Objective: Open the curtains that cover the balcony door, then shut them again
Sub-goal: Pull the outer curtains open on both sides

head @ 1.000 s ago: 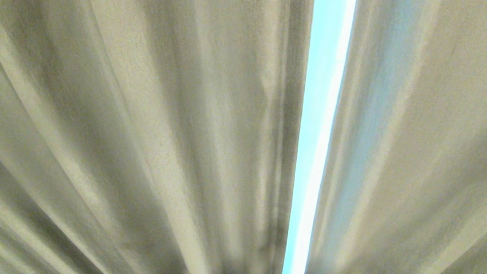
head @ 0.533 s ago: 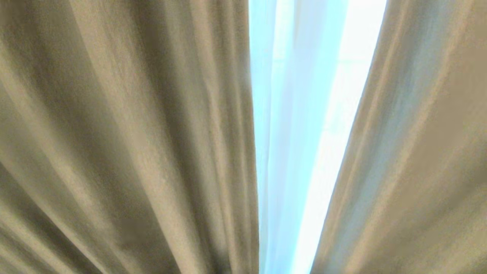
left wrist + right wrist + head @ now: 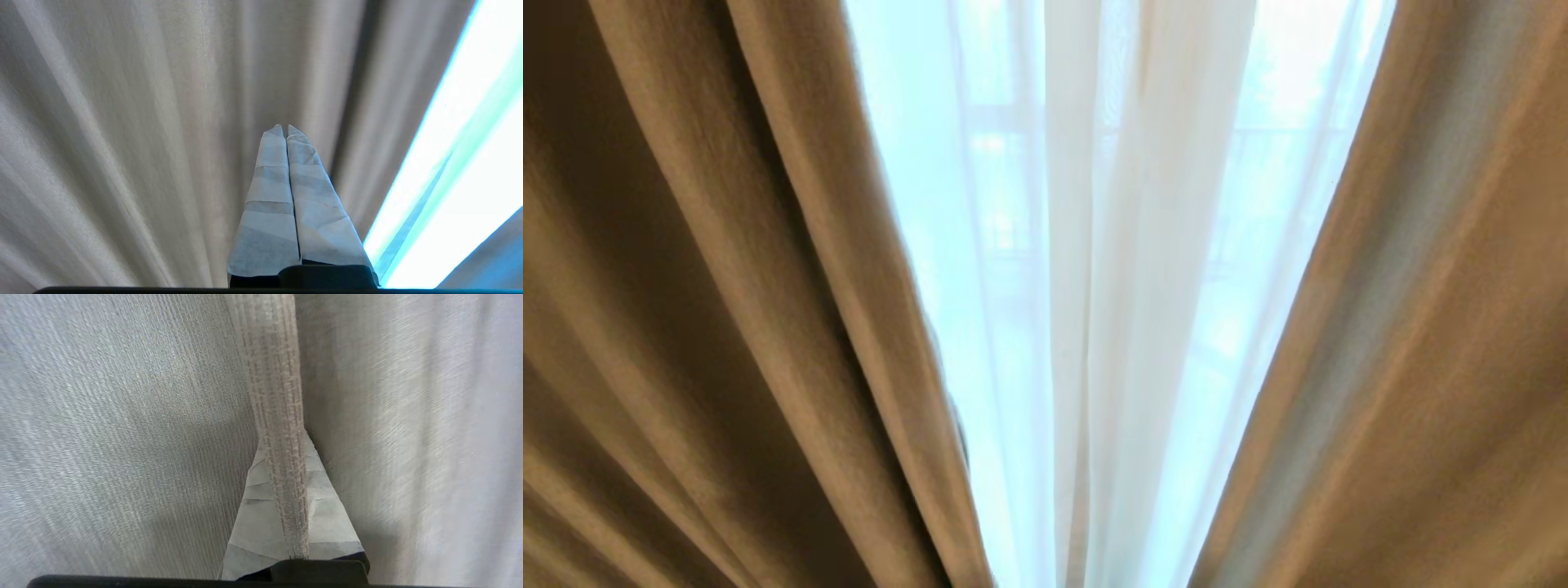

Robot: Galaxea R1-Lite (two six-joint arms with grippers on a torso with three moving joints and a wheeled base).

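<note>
Two beige curtains hang parted in the head view, a left panel (image 3: 727, 286) and a right panel (image 3: 1445, 327). White sheers (image 3: 1111, 245) fill the bright gap between them. The balcony door is hidden behind the sheers; only faint pale shapes show through. Neither gripper is in the head view. My right gripper (image 3: 282, 435) is shut on a curtain's woven hemmed edge (image 3: 273, 375), which runs between its wrapped fingers (image 3: 331, 526). My left gripper (image 3: 284, 127) is shut with its tips at the left panel's pleated fabric, drawing it left.
Curtain fabric fills nearly all of each view at close range. A bright strip of daylight (image 3: 461, 163) shows beside the fabric in the left wrist view.
The gap between the beige panels has widened from a thin slit to a broad opening. The left panel's edge swept far left, the right edge shifted slightly right, and the sheers came into sight.
</note>
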